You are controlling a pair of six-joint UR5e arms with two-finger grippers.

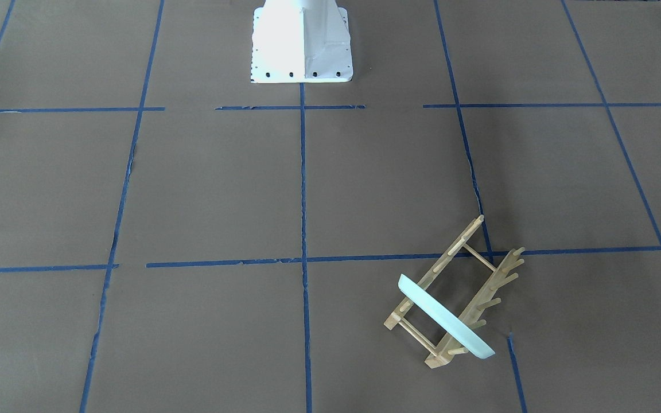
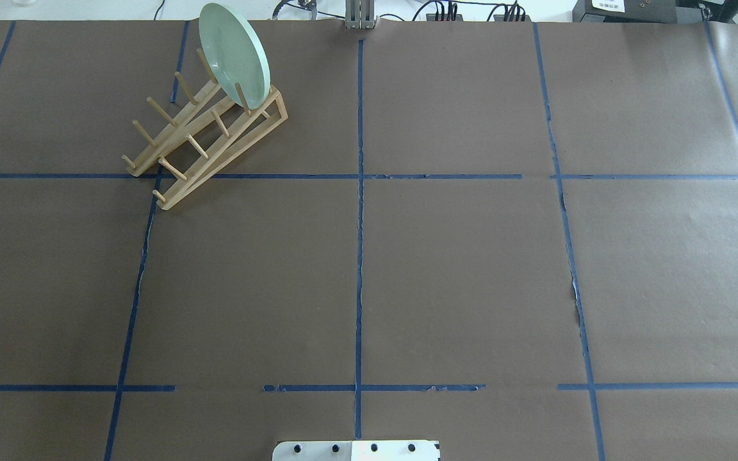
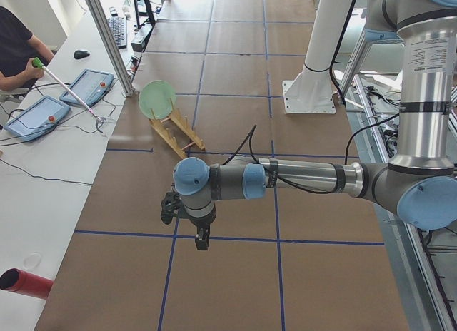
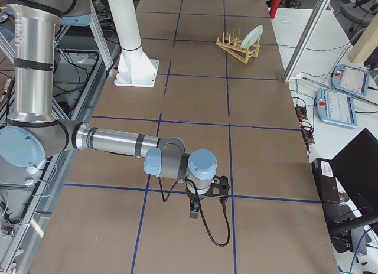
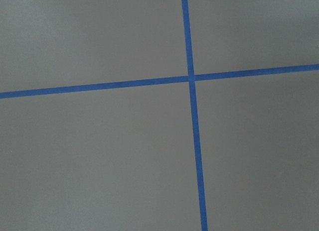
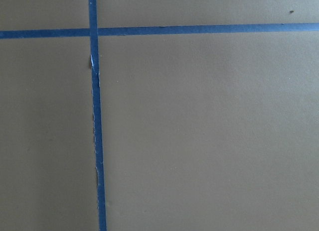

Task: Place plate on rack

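The pale mint-green plate (image 2: 234,54) stands on edge between the pegs at one end of the light-wood rack (image 2: 209,137), at the table's far left in the overhead view. Both also show in the front-facing view, plate (image 1: 445,318) and rack (image 1: 479,275). No gripper touches them. My left gripper (image 3: 203,240) shows only in the exterior left view, hanging over bare table well away from the rack (image 3: 178,131); I cannot tell if it is open or shut. My right gripper (image 4: 194,214) shows only in the exterior right view, far from the plate (image 4: 254,35); its state is also unclear.
Brown table paper carries a grid of blue tape lines. The white robot base (image 1: 302,40) stands at the table's middle edge. An operators' bench beside the table holds teach pendants (image 3: 32,117) and a red cylinder (image 3: 25,282); a seated person (image 3: 14,53) is there.
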